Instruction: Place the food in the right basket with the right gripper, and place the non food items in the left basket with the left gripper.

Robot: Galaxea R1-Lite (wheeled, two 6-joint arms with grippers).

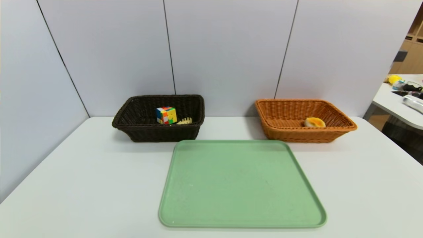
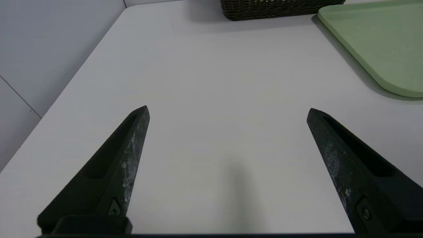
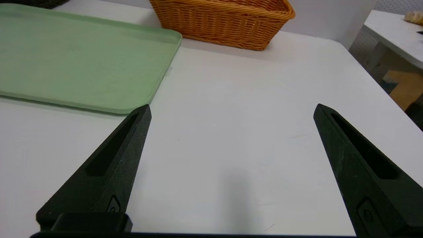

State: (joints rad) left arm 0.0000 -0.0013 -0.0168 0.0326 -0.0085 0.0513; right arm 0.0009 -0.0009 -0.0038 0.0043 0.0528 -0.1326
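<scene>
the sorting looks to be at its end, with nothing left on the green tray (image 1: 243, 185) to pick up. the bun (image 1: 314, 122) sits inside the orange-brown basket (image 1: 307, 135), toward its right side, and that is where food belongs. the puzzle cube (image 1: 166, 115) rests in the dark brown basket (image 1: 162, 133), and just beside it the pale tines of the fork (image 1: 185, 121) show above the near rim; the fork's handle is hidden. no marker can be made out, so whether it lies behind that near wall i cannot tell.

the left gripper (image 2: 228, 114) is over the white surface (image 1: 82, 178) on the left side of the tray, its jaws wide apart with nothing between them. the right gripper (image 3: 233, 111) is over the surface on the other side of the tray, jaws likewise spread and holding nothing. neither shows in the head view, so both seem to be parked clear of the baskets.

the next move, as i judge it, calls for no further grasp: both arms can simply hold where they are. the one thing worth a check is the marker, best done by looking down into the dark basket.
</scene>
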